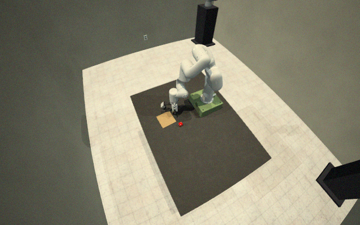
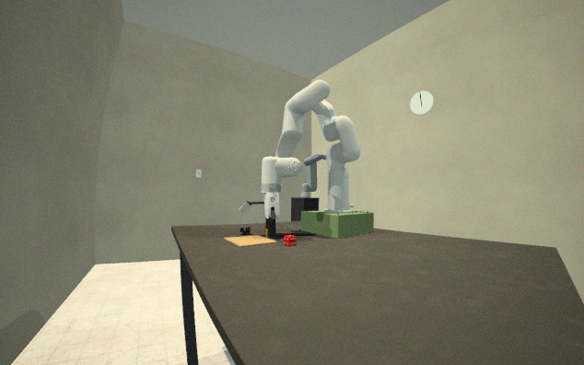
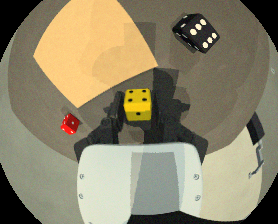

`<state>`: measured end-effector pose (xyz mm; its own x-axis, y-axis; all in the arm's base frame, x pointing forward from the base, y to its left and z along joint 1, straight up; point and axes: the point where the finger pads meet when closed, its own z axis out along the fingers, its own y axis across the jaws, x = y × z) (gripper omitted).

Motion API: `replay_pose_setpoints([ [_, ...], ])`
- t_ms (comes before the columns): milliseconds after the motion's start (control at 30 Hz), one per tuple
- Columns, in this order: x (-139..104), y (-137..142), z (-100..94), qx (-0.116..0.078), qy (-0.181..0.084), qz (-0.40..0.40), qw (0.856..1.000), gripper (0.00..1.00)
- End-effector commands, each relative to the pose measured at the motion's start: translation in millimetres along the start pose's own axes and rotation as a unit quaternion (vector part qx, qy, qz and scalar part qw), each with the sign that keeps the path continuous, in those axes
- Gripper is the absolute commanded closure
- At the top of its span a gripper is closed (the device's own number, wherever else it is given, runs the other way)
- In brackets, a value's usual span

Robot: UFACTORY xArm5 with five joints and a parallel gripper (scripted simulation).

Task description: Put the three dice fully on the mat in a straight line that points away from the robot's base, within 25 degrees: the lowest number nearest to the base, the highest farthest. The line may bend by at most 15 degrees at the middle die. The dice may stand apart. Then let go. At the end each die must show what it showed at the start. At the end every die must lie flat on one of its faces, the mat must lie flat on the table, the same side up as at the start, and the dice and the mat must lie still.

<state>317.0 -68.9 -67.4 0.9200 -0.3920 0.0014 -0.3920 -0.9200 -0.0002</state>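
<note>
The yellow die (image 3: 138,97) stands on the table beside the mat, four pips on top. My gripper (image 1: 174,113) (image 2: 270,235) (image 3: 138,99) is partly open and lowered around it, one finger on each side, with small gaps visible in the wrist view. The tan mat (image 1: 166,120) (image 2: 250,241) (image 3: 65,50) lies flat and bears no die. The red die (image 1: 180,124) (image 2: 290,241) (image 3: 70,124) lies on the table off the mat; its top appears to show one pip. The black die (image 2: 245,230) (image 3: 196,33) lies off the mat on another side, six pips up.
The green base block (image 1: 211,110) (image 2: 356,224) (image 3: 230,185) under the arm is not identified for certain in the wrist view; it stands behind the gripper on the dark table (image 1: 207,148) (image 2: 359,286). The table's left edge runs beyond the mat.
</note>
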Motion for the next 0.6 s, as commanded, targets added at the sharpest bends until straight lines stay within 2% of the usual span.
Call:
replay_pose_setpoints([
  [0,1.0,-0.2,-0.6,0.000,0.001,0.000,1.000,0.53],
  [67,1.0,-0.2,-0.6,0.000,0.001,0.000,1.000,0.53],
  [100,1.0,-0.2,-0.6,0.000,0.001,0.000,1.000,0.73],
  [567,1.0,-0.2,-0.6,0.000,0.001,0.000,1.000,0.73],
])
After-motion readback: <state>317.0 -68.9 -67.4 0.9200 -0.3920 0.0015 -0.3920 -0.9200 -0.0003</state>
